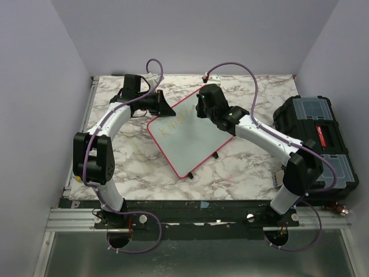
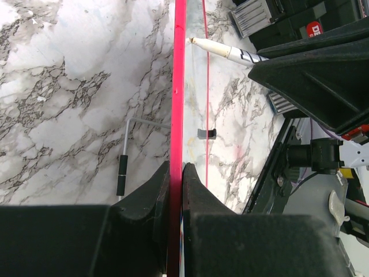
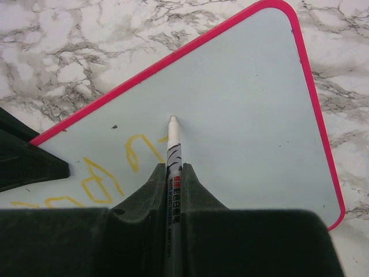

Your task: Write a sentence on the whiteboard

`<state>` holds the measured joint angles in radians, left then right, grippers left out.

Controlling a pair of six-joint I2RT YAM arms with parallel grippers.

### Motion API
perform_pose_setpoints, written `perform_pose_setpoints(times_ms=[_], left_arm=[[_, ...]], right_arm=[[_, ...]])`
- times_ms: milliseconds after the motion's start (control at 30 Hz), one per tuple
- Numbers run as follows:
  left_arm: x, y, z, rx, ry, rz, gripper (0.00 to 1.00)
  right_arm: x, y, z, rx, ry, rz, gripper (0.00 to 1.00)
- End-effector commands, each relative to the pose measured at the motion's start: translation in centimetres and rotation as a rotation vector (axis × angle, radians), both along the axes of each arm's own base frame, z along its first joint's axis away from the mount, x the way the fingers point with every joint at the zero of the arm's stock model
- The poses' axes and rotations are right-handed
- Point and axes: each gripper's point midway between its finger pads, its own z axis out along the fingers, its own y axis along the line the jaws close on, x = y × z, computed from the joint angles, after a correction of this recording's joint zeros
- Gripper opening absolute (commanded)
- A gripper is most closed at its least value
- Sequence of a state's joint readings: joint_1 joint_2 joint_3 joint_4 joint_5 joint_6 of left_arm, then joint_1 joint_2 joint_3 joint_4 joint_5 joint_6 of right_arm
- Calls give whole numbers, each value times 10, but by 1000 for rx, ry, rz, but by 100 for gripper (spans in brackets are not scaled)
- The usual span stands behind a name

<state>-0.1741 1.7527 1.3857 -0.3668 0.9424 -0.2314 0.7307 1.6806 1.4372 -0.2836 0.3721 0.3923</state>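
Ana: Position of the board point(image 1: 193, 135), where was it?

Ben: It was in the middle of the table point(image 1: 132, 167), turned so that 1 corner pointed to the arms. Its red frame was visible most of the way around in the top view. If it lay flat or a little lifted, I could not tell.

Ana: And the left gripper point(image 2: 176, 170)?

Ben: It was pressed together on the far left edge of the board. In the left wrist view the 2 fingers point(image 2: 150, 190) squeezed the red frame between them, with no gap.

Ana: The right gripper point(image 3: 172, 173)?

Ben: It was clamped on a marker point(image 3: 172, 144). The white pen stuck out between the fingers, and its tip was at the white surface. If the tip really touched, I could not say.

Ana: Was the sentence point(image 3: 98, 179) there?

Ben: Yellow letters were on the board, to the left of the tip in the right wrist view, and the nearest letter was just beside the pen. From above they were faint, near the far left edge, and I could read only some of them.

Ana: Anything else?

Ben: A black toolbox point(image 1: 317, 144) stood at the right side of the table, well apart from the board. 2 small black clips point(image 1: 214, 154) sat at the near right edge of the board.
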Motion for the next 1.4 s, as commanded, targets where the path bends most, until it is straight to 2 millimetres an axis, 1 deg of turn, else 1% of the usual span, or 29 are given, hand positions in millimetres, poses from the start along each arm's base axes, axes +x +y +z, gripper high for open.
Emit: perform_pose_setpoints(times_ms=[0,233,533,800,1033,1300,1367], left_arm=[[-5,-4,-24,82,-17,-41,0],[-5,-4,-23,82,-22,-41,0],[-6,-4,-23,85,-20,-40,0],[-6,-4,-23,85,-19,-40,0],[-6,-4,-24,84,-19,-41,0],[-6,-4,-24,83,-19,-41,0],[-6,-4,-24,84,-19,-41,0]], right_arm=[[2,9,2,26,8,34,1],[-7,13,-8,40,35,77,1],[-16,16,-13,60,59,109,1],[-23,9,-22,42,74,110,1],[-27,-2,-32,7,82,85,1],[-24,-14,-34,-35,73,42,1],[-23,-15,-32,-42,65,33,1]])
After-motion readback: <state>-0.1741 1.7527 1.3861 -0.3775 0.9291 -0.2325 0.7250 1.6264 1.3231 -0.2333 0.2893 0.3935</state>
